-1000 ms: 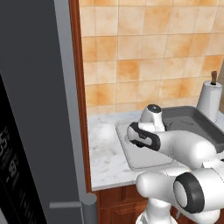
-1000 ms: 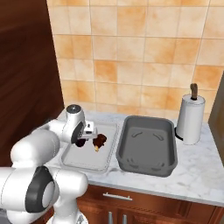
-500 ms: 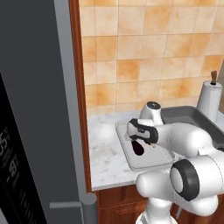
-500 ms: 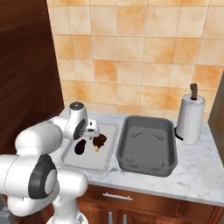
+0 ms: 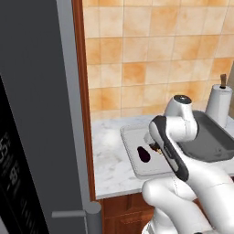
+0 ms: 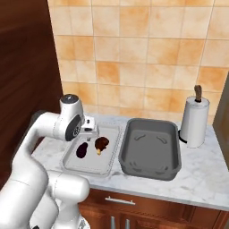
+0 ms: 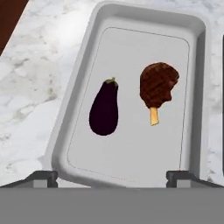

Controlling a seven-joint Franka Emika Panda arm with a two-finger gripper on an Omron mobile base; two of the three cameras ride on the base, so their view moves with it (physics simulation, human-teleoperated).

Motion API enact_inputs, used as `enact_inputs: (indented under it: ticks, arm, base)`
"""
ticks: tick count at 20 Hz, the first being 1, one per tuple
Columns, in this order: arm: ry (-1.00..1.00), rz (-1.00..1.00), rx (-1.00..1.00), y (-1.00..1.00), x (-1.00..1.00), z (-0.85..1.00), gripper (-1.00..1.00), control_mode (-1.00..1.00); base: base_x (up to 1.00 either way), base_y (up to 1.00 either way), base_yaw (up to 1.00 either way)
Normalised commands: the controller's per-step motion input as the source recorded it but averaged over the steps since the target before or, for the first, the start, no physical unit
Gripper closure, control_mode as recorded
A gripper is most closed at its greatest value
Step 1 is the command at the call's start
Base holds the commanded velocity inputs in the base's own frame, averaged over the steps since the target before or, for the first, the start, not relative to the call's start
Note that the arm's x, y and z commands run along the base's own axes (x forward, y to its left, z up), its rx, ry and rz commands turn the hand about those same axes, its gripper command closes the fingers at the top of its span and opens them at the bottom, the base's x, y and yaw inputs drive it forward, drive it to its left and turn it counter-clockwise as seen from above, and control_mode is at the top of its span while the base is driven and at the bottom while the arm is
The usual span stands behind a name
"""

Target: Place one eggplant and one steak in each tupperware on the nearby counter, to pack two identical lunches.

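Note:
The pale grey-white tupperware (image 7: 65,127) lies on the marbled counter (image 6: 201,179). Inside it rest a purple-black eggplant (image 7: 104,107) and, beside it, a reddish-brown steak (image 7: 158,87) with a pale orange stub. My gripper (image 7: 111,177) hangs open above the near end of this tray, holding nothing, its fingertips (image 7: 41,177) spread wide. In the right base view the eggplant (image 6: 82,150) and steak (image 6: 102,143) sit just below the gripper (image 6: 91,132). The dark grey tupperware (image 6: 150,172) stands to the right of the pale one. In the left base view the eggplant (image 5: 145,153) shows beside my arm.
A paper towel roll (image 6: 193,121) stands at the counter's back right. An open grey fridge door (image 5: 41,114) rises on the left, next to a brown wooden side panel (image 6: 27,80). The tiled wall runs behind the counter.
The jaws have opened and let go of the eggplant, which now lies in the pale tupperware beside the steak. The hand has lifted off the tray.

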Motion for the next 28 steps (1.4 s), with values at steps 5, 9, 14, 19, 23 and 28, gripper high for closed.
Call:
enact_inputs:
  ticks: [5, 9, 14, 19, 23, 28]
  arm:
    - [-0.25, -0.01, 0.00, -0.18, -1.00, 0.46, -1.00, -1.00]
    - [-0.22, -0.05, 0.00, -0.07, -1.00, 0.48, -1.00, -1.00]
    - [-0.04, -0.03, -0.01, -0.02, -0.40, 0.13, -1.00, 1.00]
    - [0.00, 0.00, 0.00, 0.00, 0.00, 0.00, -1.00, 1.00]
    - [0.00, 0.00, 0.00, 0.00, 0.00, 0.00, -1.00, 1.00]
    - [0.00, 0.00, 0.00, 0.00, 0.00, 0.00, -1.00, 1.00]
  base:
    - [0.00, 0.00, 0.00]
    - [0.00, 0.00, 0.00]
    - [-0.60, -0.06, -0.05]
    - [-1.00, -0.20, -0.09]
    - [-1.00, -0.14, -0.06]
    - [-1.00, -0.01, -0.02]
